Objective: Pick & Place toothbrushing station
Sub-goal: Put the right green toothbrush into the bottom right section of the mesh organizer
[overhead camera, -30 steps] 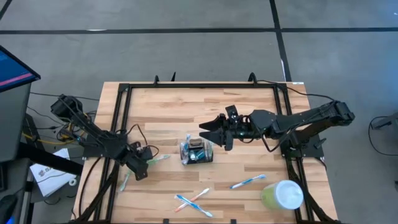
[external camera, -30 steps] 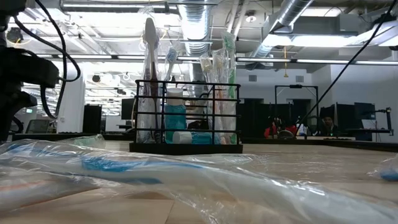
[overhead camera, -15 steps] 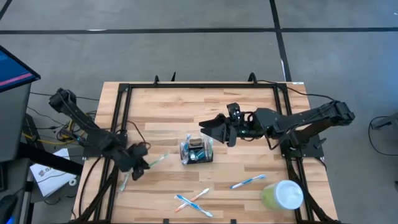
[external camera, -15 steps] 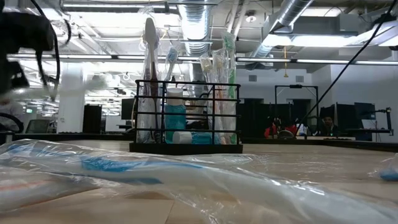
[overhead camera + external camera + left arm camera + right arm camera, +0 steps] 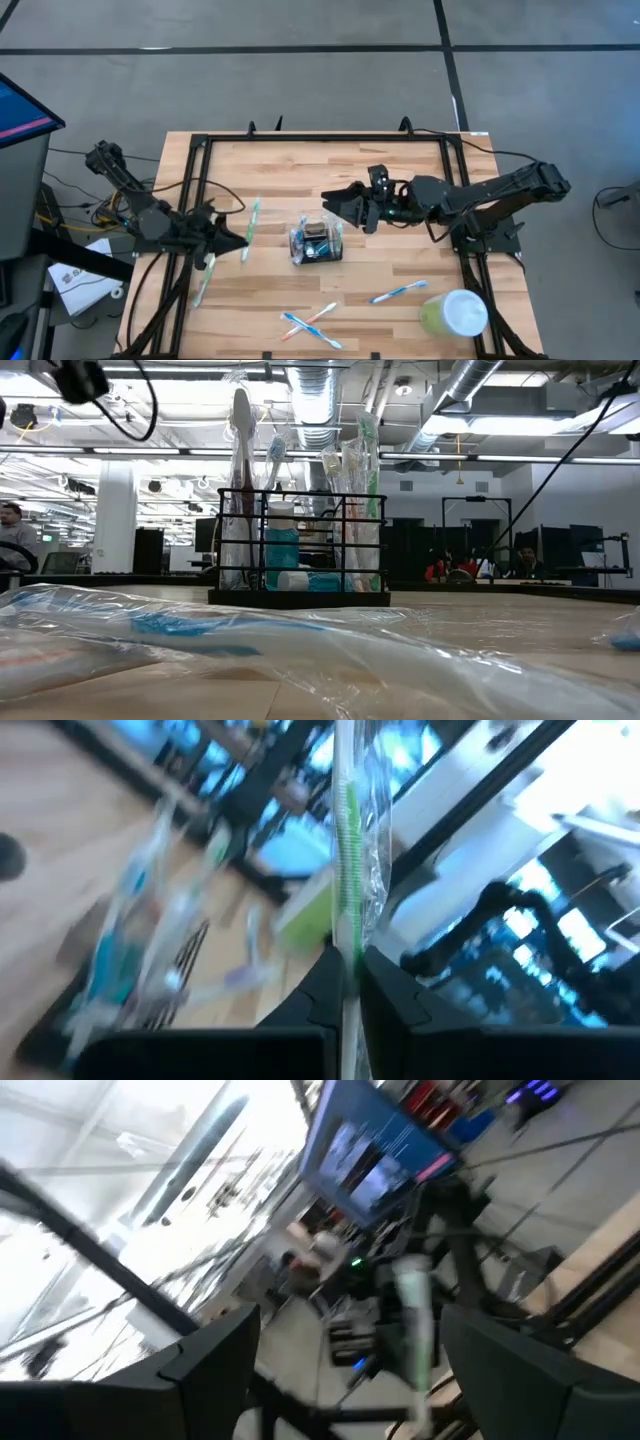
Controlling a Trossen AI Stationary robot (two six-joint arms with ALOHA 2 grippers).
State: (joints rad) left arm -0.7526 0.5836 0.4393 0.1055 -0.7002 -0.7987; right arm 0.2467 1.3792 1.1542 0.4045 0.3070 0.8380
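Wooden table point(image 5: 270, 170) | our left gripper point(image 5: 238, 240) has just lifted a wrapped toothbrush point(image 5: 249, 220), jaws clamped | right gripper point(image 5: 335, 203) waits open beside toothbrushing station point(image 5: 318, 243)

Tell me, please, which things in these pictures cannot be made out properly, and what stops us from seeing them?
- Low view: neither gripper shows; crinkled plastic wrap fills the foreground and hides the table there.
- Low view: the toothbrushing station has its wrapped brush tops against the bright ceiling.
- Left wrist view: motion blur smears everything behind the green wrapped toothbrush.
- Right wrist view: blurred; the station is not in view.
- High view: the pale green cup is too small to read.
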